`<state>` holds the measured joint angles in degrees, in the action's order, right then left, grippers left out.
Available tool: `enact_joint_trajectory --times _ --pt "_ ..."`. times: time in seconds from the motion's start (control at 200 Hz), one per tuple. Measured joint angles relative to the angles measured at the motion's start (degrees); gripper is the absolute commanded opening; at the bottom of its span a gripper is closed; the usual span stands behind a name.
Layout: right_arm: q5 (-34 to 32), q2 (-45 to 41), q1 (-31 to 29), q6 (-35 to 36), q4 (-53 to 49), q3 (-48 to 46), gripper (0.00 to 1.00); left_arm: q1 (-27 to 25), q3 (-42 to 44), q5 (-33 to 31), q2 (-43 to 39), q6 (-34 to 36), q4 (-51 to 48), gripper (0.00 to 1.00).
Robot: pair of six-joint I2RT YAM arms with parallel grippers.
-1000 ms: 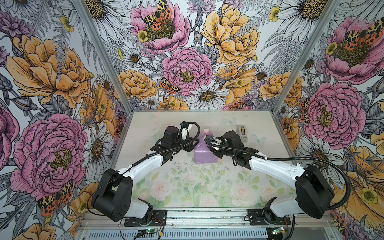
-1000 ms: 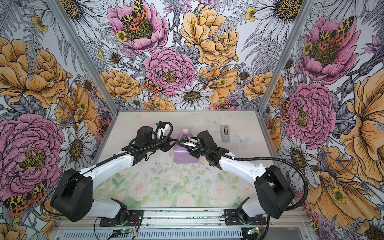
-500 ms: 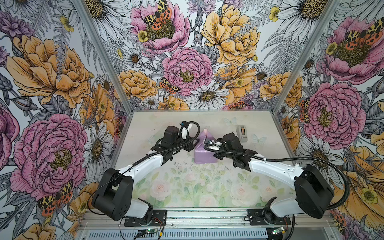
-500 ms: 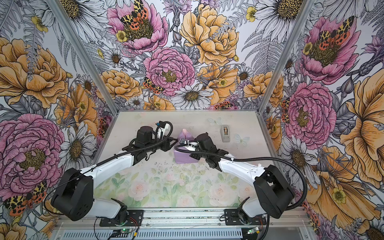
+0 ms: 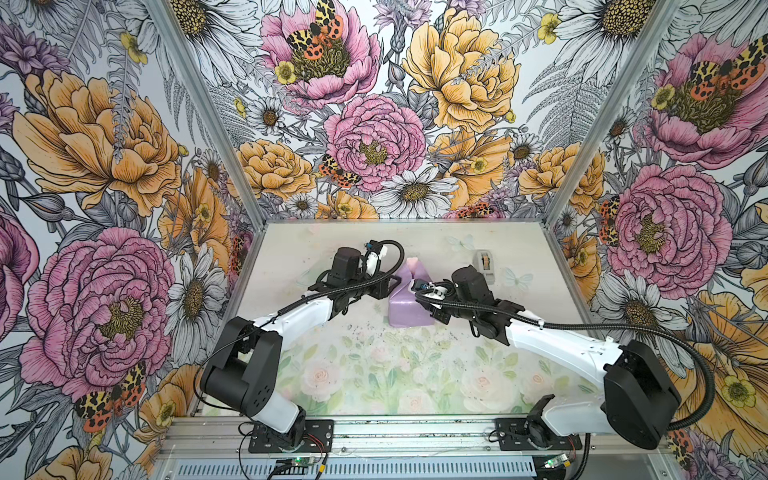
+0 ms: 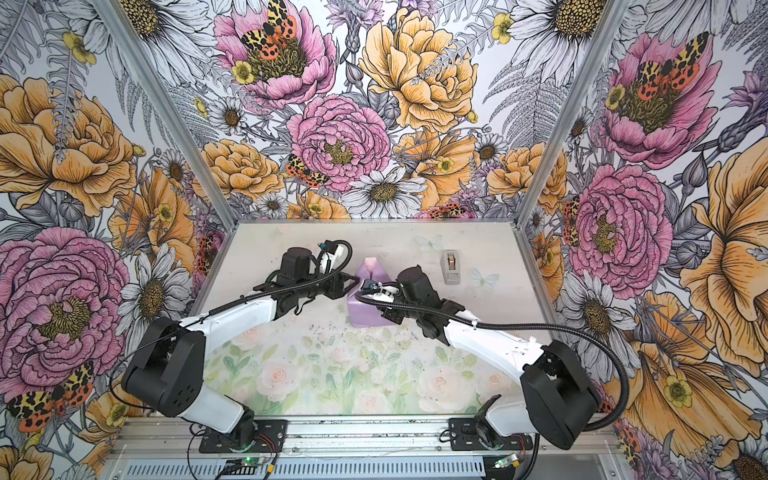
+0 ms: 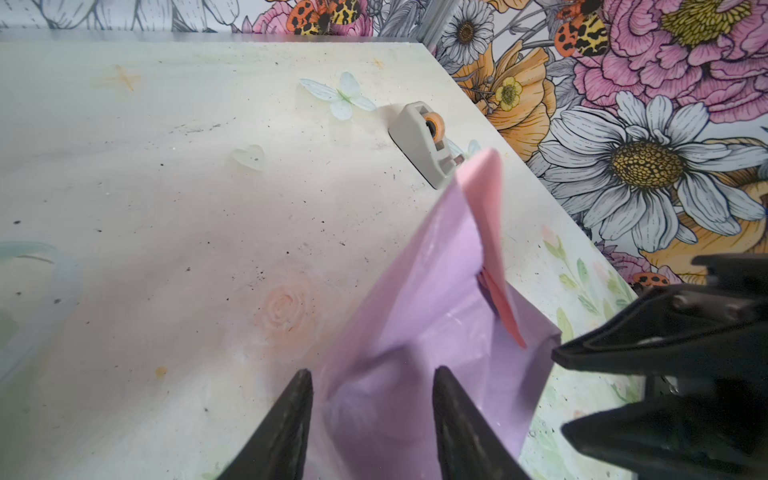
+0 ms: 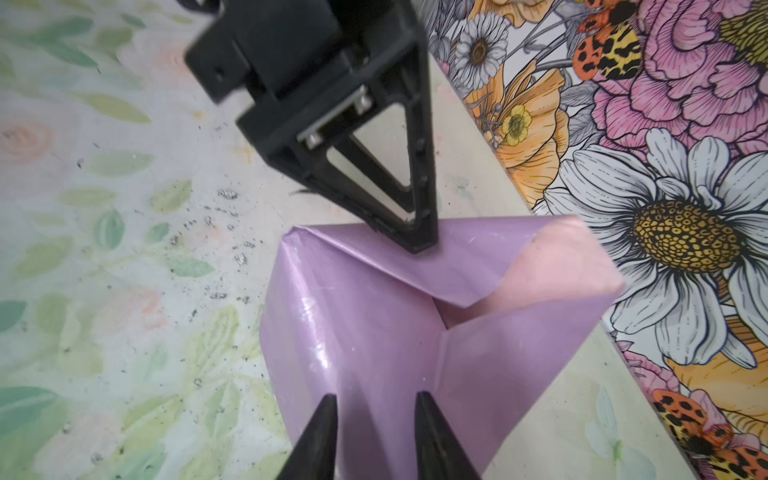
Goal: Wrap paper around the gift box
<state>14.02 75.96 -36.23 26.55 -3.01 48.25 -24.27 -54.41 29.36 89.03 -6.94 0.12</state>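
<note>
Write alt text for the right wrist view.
A glossy lilac sheet of paper, folded into a box-shaped parcel with its pale pink inner face showing at one open end, fills the centre. The right pincer stands open over it; the left pincer touches its far fold.

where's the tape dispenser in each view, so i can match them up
Top views, both: tape dispenser stands at the far right of the table, to the right of the paper.
Left wrist: tape dispenser stands on the table just beyond the paper's pink tip.
Right wrist: not in it.
Shared landmark: the lilac paper, seen in all four.
</note>
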Motion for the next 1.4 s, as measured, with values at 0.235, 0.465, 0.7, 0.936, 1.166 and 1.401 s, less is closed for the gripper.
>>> enact_joint_trajectory --times 0.235,0.465,0.7,0.936,1.166,1.401 --pt "8.07 -2.10 9.20 -11.26 2.21 0.70 0.49 2.23 -4.15 5.95 0.87 3.85 -1.81 0.58" --pt "10.82 6.12 11.56 -18.05 1.99 6.97 0.52 3.15 -6.45 8.07 4.17 5.42 -3.19 0.58" --pt "12.24 11.65 11.56 -19.52 1.29 8.81 0.53 3.15 -6.47 8.85 7.06 7.15 -6.43 0.58" --pt "13.90 14.47 11.56 -18.93 -0.81 10.05 0.57 3.13 -8.57 8.85 9.11 10.67 -11.50 0.58" --pt "14.82 17.18 11.56 -17.11 -3.15 11.06 0.60 3.02 -10.40 7.93 9.11 14.93 -15.91 0.57" --pt "15.39 18.47 11.15 -15.26 -4.98 13.11 0.66 2.29 -12.31 6.08 9.22 17.73 -19.28 0.57"
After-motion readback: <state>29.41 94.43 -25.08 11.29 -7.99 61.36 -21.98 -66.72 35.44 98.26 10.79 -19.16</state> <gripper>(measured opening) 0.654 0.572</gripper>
